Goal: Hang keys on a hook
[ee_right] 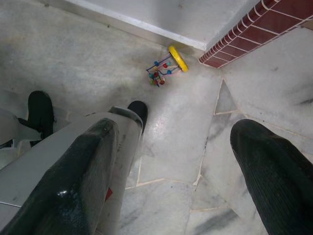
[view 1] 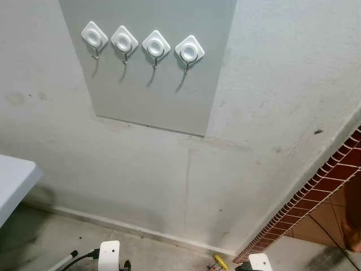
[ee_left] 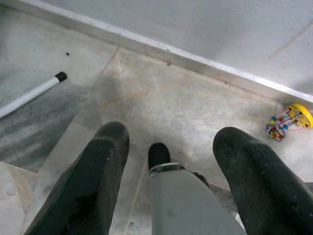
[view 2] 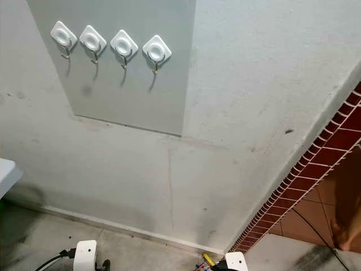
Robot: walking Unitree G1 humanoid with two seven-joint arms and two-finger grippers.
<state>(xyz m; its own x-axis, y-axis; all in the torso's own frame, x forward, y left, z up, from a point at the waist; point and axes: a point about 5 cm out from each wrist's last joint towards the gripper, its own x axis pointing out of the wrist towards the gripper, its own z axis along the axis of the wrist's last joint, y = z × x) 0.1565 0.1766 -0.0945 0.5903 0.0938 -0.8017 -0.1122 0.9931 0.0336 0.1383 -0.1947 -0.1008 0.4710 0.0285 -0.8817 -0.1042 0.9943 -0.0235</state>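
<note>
Several white diamond-shaped hooks [view 1: 156,45] sit in a row on a grey panel [view 1: 152,96] high on the wall ahead. A small yellow thing with coloured beads and wire loops [ee_left: 288,120] lies on the floor by the skirting; it also appears in the right wrist view [ee_right: 166,66] and at the bottom of the left eye view [view 1: 220,262]. I cannot make out keys on it. Both arms hang low. My left gripper [ee_left: 171,139] is open above the floor with nothing between its fingers. My right gripper [ee_right: 178,129] is open too, also holding nothing.
A white table edge [view 1: 14,180] juts in at the left. A red-tiled wall [view 1: 316,192] slants along the right. A white pole with a black tip [ee_left: 29,93] lies on the marble floor. My own grey leg and black foot [ee_left: 159,156] stand below the grippers.
</note>
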